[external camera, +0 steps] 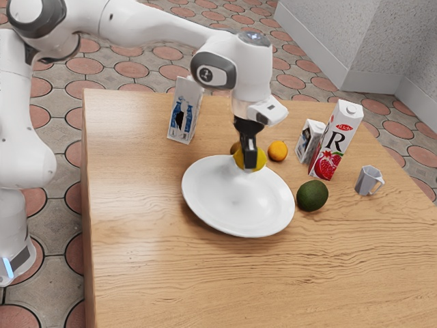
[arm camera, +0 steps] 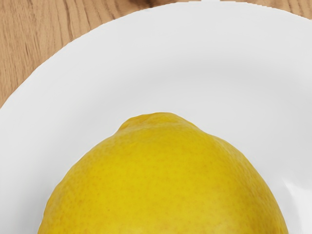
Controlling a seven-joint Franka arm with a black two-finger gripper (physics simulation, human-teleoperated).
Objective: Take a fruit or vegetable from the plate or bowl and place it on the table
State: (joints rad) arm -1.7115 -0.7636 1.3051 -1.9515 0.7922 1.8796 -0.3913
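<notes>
Lemon is right at the hand, on or just over the plate (can't tell if it's clamped tbh), with a carton toward the exterior view's left of the hand and an orange, avocado and mug toward the exterior view's right.

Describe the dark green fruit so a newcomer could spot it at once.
On the table, find the white plate. Beside its rim, toward the exterior view's right, sits the round fruit. Dark green skin distinguishes it from the orange fruit and yellow lemon.
</notes>
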